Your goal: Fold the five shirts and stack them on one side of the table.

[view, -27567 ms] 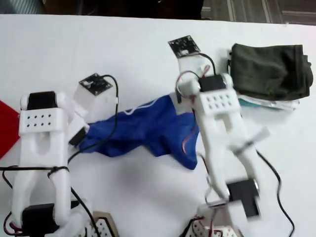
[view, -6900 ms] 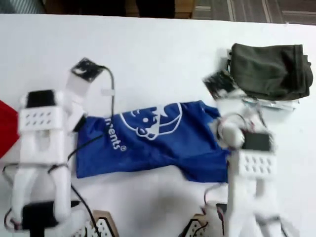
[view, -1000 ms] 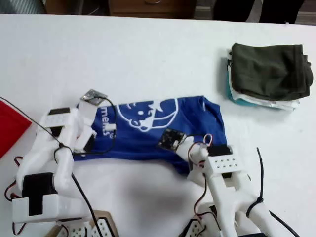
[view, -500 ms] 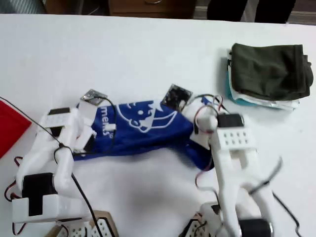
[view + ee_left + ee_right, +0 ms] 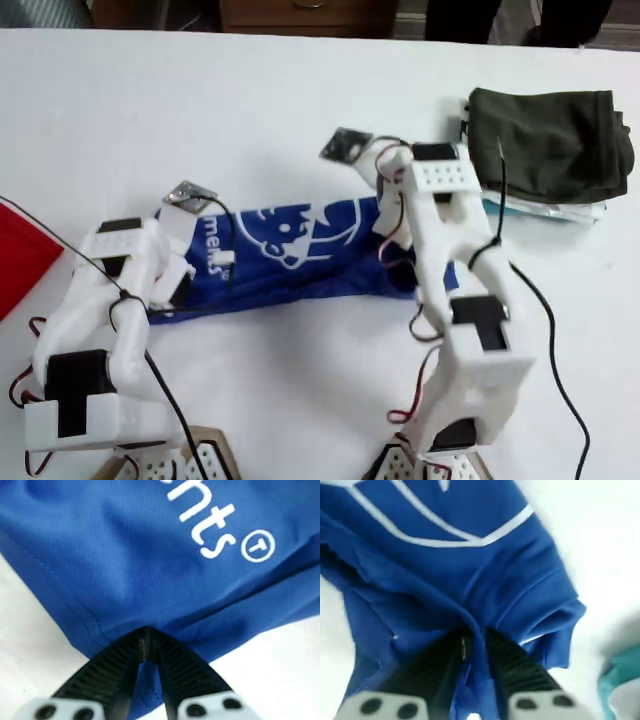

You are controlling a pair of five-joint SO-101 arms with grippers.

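- White surface (image 5: 300, 100), bare cloth-like top; dark floor and furniture along its far edge.
- Blue shirt (image 5: 290, 260) with white print lies on the surface as a long, rumpled band. It is strung between the two sets of fingers, one end at each.
- Left fingers (image 5: 117, 665): black, ribbed, closed with tips meeting. They pinch the blue shirt at its stitched hem; blue fabric shows in the narrow gap behind the tips. White lettering on the shirt sits just ahead of the tips.
- Right fingers (image 5: 515, 665): closed on a gathered fold of the blue shirt. Cloth runs down between them, and creases fan out from the pinch. The white curved print lies just past the tips.
- Left arm (image 5: 110, 290) sits low at its end of the shirt, and its black cable (image 5: 228, 245) crosses the printed part.
- Right arm (image 5: 450, 260) stretches across the other end of the shirt and covers part of it.
- Stack of folded shirts (image 5: 545, 140): dark green one on top, teal and white layers under it. It sits near the right fingers, on the side away from the left fingers, and apart from the blue shirt. A teal edge (image 5: 625, 680) shows beside the right fingers in the right wrist view.
- Red cloth (image 5: 20, 255): flat on the surface beyond the left fingers, on the side away from the right fingers, cut off by the picture's edge. It does not touch the blue shirt.
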